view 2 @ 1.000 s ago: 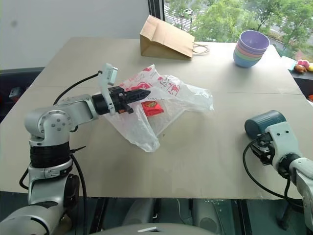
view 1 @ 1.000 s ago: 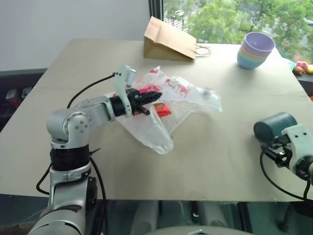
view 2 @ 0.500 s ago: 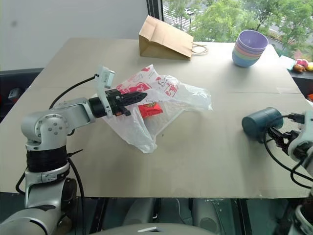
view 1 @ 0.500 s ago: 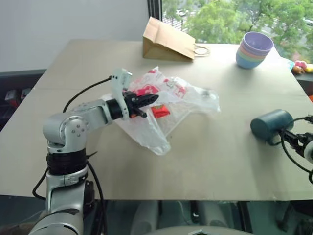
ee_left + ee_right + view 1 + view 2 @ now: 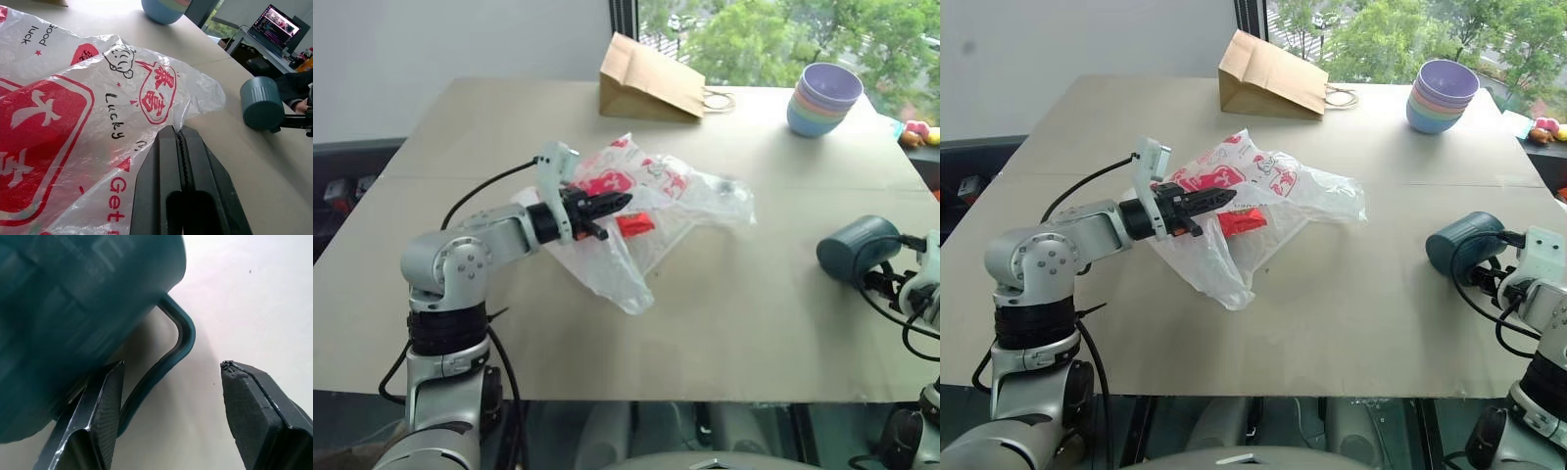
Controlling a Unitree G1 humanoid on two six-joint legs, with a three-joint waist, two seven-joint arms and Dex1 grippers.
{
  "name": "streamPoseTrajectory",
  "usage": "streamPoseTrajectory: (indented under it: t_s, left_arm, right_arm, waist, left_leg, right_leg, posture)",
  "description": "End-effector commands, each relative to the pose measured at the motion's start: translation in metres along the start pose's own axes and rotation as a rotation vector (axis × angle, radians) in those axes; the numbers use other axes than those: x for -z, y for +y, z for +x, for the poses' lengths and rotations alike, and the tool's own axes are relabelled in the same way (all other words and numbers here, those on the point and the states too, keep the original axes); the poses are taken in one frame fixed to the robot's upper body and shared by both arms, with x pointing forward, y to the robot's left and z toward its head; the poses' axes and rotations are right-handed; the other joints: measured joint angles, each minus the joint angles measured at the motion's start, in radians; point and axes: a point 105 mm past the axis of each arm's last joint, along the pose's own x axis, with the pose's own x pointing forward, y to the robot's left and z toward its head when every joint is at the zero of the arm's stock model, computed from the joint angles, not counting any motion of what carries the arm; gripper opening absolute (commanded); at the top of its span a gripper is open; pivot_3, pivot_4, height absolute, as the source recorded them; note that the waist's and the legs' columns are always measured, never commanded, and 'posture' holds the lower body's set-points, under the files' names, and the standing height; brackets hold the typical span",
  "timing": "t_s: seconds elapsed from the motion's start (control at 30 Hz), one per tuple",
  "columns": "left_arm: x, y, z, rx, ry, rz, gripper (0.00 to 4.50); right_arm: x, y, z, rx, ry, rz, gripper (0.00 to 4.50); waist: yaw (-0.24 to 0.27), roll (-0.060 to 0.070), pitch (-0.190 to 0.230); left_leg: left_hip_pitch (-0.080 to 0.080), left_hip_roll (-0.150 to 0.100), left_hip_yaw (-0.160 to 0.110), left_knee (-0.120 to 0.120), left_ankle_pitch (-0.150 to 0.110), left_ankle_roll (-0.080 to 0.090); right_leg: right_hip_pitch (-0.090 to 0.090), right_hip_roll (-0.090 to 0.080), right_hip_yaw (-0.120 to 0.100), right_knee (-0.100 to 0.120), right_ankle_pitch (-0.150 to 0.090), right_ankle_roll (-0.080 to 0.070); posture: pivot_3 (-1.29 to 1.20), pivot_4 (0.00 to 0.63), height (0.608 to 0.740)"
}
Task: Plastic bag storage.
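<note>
The plastic bag (image 5: 677, 188), crinkly translucent white with red squares, lies crumpled in the middle of the table (image 5: 724, 323). My left gripper (image 5: 615, 204) is shut on a fold of its film, and the left wrist view shows the closed fingertips (image 5: 172, 134) pinching it. A small red packet (image 5: 634, 224) shows through the bag beside the fingers. At the table's right edge my right gripper (image 5: 172, 364) stands open. The handle (image 5: 182, 335) of a teal mug (image 5: 855, 249) lying on its side sits between its fingers without being gripped.
A brown paper bag (image 5: 651, 80) lies at the back of the table. A stack of pastel bowls (image 5: 825, 98) stands at the back right, with small fruit (image 5: 915, 132) beyond it. A laptop (image 5: 282, 22) sits off the table's right side.
My right hand has shifted a little and rolled over, ending beside the teal mug. The left gripper has kept its hold on the bag in the same place.
</note>
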Motion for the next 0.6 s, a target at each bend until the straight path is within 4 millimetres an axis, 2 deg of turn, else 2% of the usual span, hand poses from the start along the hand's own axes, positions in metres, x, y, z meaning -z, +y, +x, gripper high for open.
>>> streamPoseTrajectory:
  t_s: [0.03,0.07,0.1,0.13,0.27,0.37,0.43,0.5,0.6]
  left_arm:
    - [-0.009,-0.006,-0.004,0.007,-0.040,0.036,0.00]
    - [-0.008,-0.006,-0.004,0.006,-0.040,0.035,0.00]
    - [-0.008,-0.006,-0.004,0.006,-0.040,0.035,0.00]
    - [-0.008,-0.005,-0.005,0.004,-0.042,0.035,0.00]
    - [-0.011,-0.005,-0.005,0.004,-0.060,0.033,0.00]
    - [-0.015,-0.003,-0.006,0.004,-0.087,0.029,0.00]
    - [-0.019,-0.003,-0.006,0.004,-0.108,0.028,0.00]
    - [-0.027,-0.006,-0.007,0.022,-0.131,0.032,0.00]
    - [-0.034,-0.013,-0.009,0.056,-0.148,0.043,0.00]
  right_arm:
    - [0.002,-0.006,-0.001,0.021,0.019,-0.017,1.26]
    - [0.004,-0.005,0.001,0.019,0.029,-0.019,0.90]
    - [0.004,-0.005,0.001,0.019,0.034,-0.022,0.23]
    - [0.003,-0.005,0.001,0.017,0.034,-0.028,0.05]
    - [-0.009,-0.001,-0.007,0.002,-0.020,-0.068,0.05]
    - [-0.017,0.025,-0.019,-0.143,-0.088,-0.136,0.05]
    - [-0.014,0.053,-0.027,-0.287,-0.100,-0.204,0.05]
    - [-0.006,0.114,-0.043,-0.547,-0.128,-0.305,0.05]
    - [0.000,0.172,-0.054,-0.726,-0.143,-0.363,0.05]
  waist:
    - [0.000,0.000,0.000]
    - [0.000,0.000,0.000]
    - [0.000,0.000,0.000]
    - [0.000,0.000,0.000]
    - [0.004,-0.001,-0.001]
    - [0.002,-0.001,-0.001]
    - [0.000,-0.001,-0.001]
    - [-0.007,0.000,0.000]
    - [-0.029,0.001,0.001]
  left_leg:
    - [0.000,0.000,0.000,0.000,0.000,0.000]
    - [0.000,0.000,0.000,0.000,0.000,0.000]
    - [0.000,0.000,0.000,0.000,0.000,0.000]
    - [0.000,0.000,0.000,0.000,0.000,0.000]
    - [0.000,0.000,-0.002,0.000,0.000,0.000]
    - [0.000,0.000,-0.002,0.000,0.000,0.000]
    - [0.000,0.000,-0.002,0.000,0.000,0.000]
    - [0.000,0.001,-0.001,-0.001,0.000,0.000]
    - [0.001,0.003,-0.002,-0.001,0.000,0.000]
  right_leg:
    - [0.000,0.000,0.000,0.000,0.000,0.000]
    - [0.000,0.000,0.000,0.000,0.000,0.000]
    - [0.000,0.000,0.000,0.000,0.000,0.000]
    - [0.000,0.000,0.000,0.000,0.000,0.000]
    - [0.002,0.000,-0.002,-0.002,0.000,0.000]
    - [0.001,0.000,-0.002,-0.002,0.000,0.000]
    - [0.001,0.000,-0.002,-0.002,0.000,0.000]
    - [0.001,0.000,-0.002,-0.002,0.000,0.000]
    - [0.001,0.003,-0.001,-0.002,0.000,0.000]
  posture:
    - [0.00,0.150,0.739]
    - [0.00,0.150,0.739]
    - [0.00,0.150,0.739]
    - [0.00,0.150,0.739]
    - [0.00,0.150,0.739]
    - [0.00,0.150,0.739]
    - [0.00,0.150,0.739]
    - [0.00,0.150,0.739]
    - [0.00,0.150,0.739]
